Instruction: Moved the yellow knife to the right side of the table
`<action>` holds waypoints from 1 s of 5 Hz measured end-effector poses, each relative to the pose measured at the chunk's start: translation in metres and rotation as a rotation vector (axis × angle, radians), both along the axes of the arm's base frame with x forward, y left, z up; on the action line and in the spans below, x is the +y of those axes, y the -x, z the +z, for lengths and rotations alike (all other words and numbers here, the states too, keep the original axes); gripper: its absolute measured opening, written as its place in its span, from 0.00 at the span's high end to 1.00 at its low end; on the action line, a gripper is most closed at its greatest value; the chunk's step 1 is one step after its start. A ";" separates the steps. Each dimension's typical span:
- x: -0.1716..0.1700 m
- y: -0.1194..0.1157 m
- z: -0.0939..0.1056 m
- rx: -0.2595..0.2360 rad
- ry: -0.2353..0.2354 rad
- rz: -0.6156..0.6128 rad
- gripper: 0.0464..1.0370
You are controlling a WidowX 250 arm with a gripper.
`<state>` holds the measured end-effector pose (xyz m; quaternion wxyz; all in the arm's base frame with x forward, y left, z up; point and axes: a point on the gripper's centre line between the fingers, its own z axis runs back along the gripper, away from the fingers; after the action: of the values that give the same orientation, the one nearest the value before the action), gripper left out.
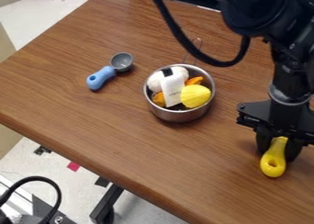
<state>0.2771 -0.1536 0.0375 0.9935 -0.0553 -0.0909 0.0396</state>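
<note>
The yellow knife (pixel 273 165) is pinched by the gripper (pixel 279 149), its handle gripped between two dark fingers (pixel 264 141). The rounded handle end, pierced by a hole, is left protruding from the fingertips toward the lower edge of the view, over the wooden table (pixel 80 108). Whether the table is touched by the knife cannot be told, and no blade can be made out.

The gripper is carried by the black arm (pixel 245 12), which is seen above it in the view. From the arm a dark cable (pixel 178 32) is hung in a loop, up and to the left of the gripper.

To the left of the gripper and a little higher in the view, a metal pot (pixel 158 112) is set upright, well apart from it. In the pot are held a white tag-like piece (pixel 173 92), a yellow ribbed piece (pixel 195 96) and some orange pieces (pixel 159 99).

Farther left of the gripper, beyond the pot, a scoop (pixel 101 77) with a blue handle and a grey bowl is laid on the table.
</note>
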 end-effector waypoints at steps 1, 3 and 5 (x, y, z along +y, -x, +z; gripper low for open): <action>0.001 -0.005 0.001 0.028 0.014 -0.026 0.33; 0.006 -0.006 0.001 0.051 0.035 -0.014 0.04; 0.014 -0.008 0.029 0.010 0.069 -0.063 0.04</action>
<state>0.2847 -0.1394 0.0668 0.9922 -0.0923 -0.0829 0.0119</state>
